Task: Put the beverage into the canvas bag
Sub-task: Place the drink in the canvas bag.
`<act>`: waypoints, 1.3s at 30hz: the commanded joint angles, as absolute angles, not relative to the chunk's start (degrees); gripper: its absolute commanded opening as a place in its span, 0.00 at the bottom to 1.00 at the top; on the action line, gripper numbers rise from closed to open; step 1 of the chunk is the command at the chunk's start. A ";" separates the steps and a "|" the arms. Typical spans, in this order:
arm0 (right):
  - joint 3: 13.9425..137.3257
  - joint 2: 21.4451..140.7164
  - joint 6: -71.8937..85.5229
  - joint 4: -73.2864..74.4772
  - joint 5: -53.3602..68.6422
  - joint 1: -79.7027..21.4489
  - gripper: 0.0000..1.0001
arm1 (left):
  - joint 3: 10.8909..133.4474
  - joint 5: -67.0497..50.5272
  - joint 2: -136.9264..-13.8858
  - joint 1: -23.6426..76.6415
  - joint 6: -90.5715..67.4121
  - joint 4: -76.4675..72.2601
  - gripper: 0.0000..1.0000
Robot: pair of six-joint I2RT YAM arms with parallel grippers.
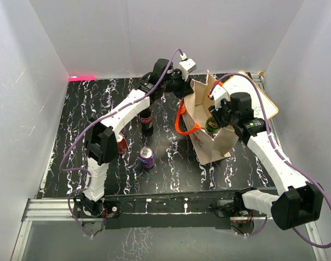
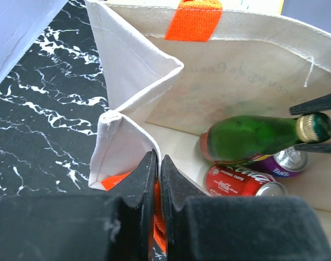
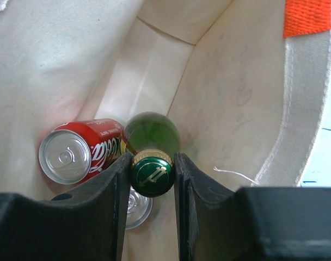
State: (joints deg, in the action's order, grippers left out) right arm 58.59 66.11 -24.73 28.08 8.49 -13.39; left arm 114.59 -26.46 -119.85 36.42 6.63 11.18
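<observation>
The beige canvas bag [image 1: 220,144] stands open at centre right, its orange handle [image 1: 182,122] hanging over the left side. My left gripper [image 1: 183,88] is shut on the bag's left rim; in the left wrist view [image 2: 157,160] canvas and orange strap sit pinched between the pads. My right gripper [image 1: 215,120] is down inside the bag, shut on the cap of a green glass bottle [image 3: 152,130]. The bottle [image 2: 247,138] leans over a red Coca-Cola can [image 2: 236,182] and a purple can [image 2: 288,160] on the bag's bottom.
On the black marbled table left of the bag stand a dark bottle [image 1: 147,120], a red can [image 1: 122,144] and a purple can [image 1: 147,156]. A white board [image 1: 266,103] lies behind the bag at the right. White walls enclose the table.
</observation>
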 commanded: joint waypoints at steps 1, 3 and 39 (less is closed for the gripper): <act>62.28 66.36 -27.10 24.63 3.36 -12.83 0.08 | 118.71 -31.98 -119.86 35.67 3.24 10.94 0.00; 64.10 66.75 -26.44 23.09 1.87 -12.83 0.08 | 119.99 -32.94 -120.15 35.24 2.30 11.48 0.00; 70.40 75.32 -25.93 23.98 14.76 -12.82 0.08 | 121.19 -31.48 -119.70 34.03 0.31 14.50 0.00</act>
